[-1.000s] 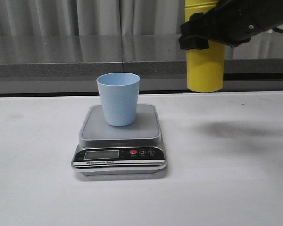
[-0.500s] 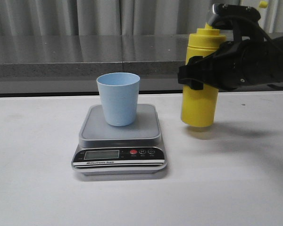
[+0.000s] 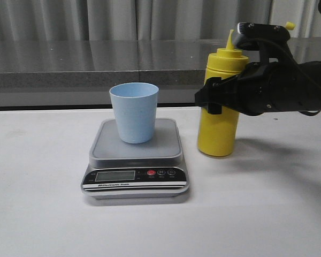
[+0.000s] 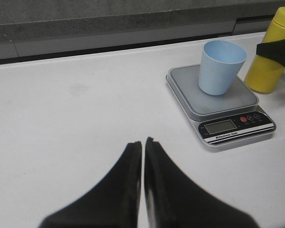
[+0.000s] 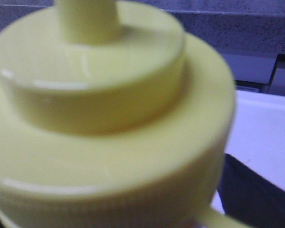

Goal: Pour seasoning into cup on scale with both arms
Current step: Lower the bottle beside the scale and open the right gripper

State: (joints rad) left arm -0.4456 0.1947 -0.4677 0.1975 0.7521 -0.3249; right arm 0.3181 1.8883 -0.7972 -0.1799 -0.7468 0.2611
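Seasoning bottle (image 3: 218, 110): lowered from high above the table (image 3: 267, 214) a second ago to table level, base now at or on the surface, shifted slightly toward the scale (image 3: 136, 160). Right gripper (image 3: 216, 99): descended with it, now opening round the bottle's middle. Nozzle now visible.

The left gripper (image 4: 143, 145) has its two black fingers pressed together, with nothing between them. Past it, the blue cup (image 4: 220, 67) stands on the scale (image 4: 222, 108). The yellow bottle (image 4: 271, 54) stands just beside the scale.
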